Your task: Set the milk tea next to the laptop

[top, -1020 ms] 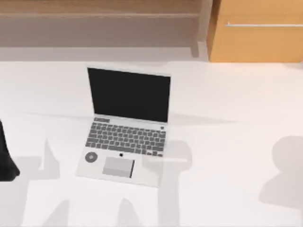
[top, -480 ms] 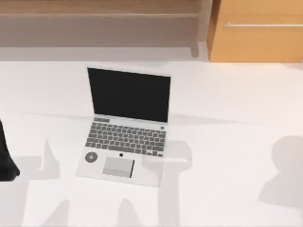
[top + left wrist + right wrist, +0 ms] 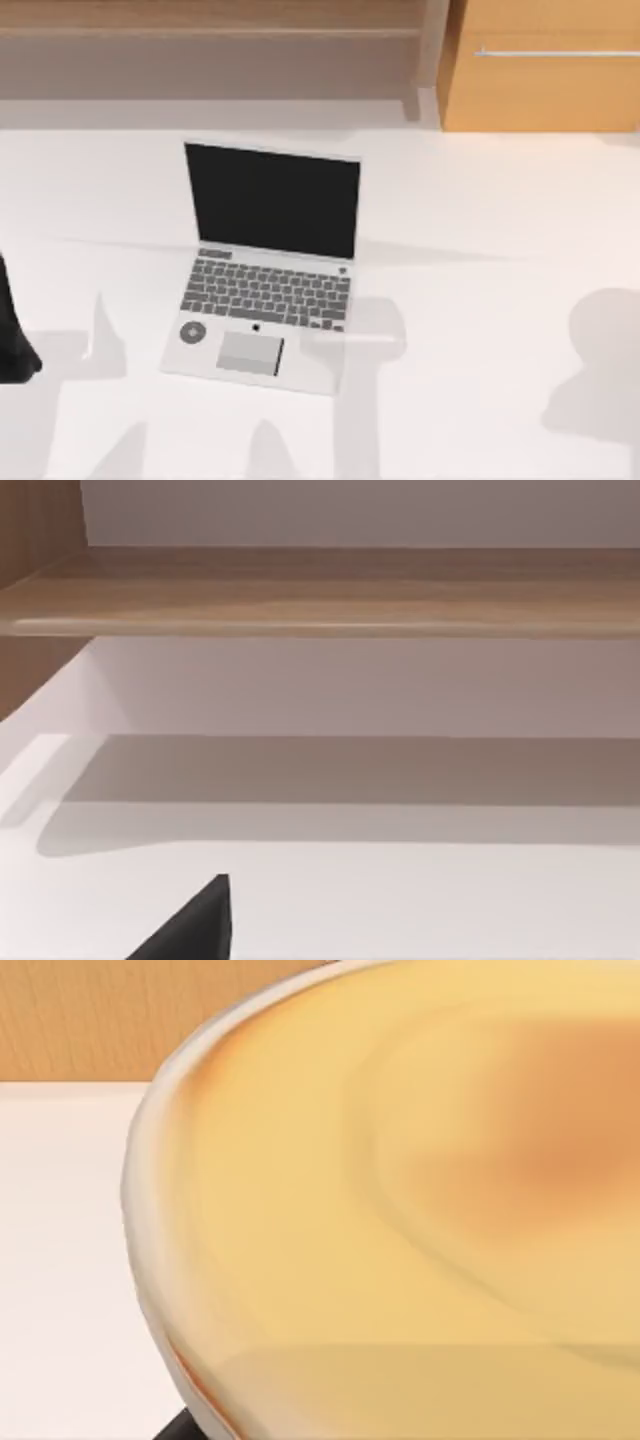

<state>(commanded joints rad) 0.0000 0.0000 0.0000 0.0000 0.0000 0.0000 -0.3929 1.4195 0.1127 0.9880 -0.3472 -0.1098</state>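
top view: left arm (image 3: 15, 345) dark, parked at table edge, well left of laptop (image 3: 265, 270); its fingers can't tell
laptop: open, black screen, round grey sticker (image 3: 192, 333) left of touchpad, no readable writing
table (image 3: 480, 300): white, bare right of laptop
room: wood shelf behind laptop, orange cabinet (image 3: 540, 65) behind-right
right wrist view: milk tea (image 3: 420, 1210) creamy yellow-orange top close up; grip can't tell

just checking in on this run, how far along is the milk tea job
Done: nothing visible yet; the table beside the laptop holds no cup. In hand: the right wrist view sits very close over the milk tea's creamy top, so the right arm seems to be at the cup, though a grip cannot be confirmed. The left arm is parked at the table's left edge. Left: carry the cup over and set it down next to the laptop.
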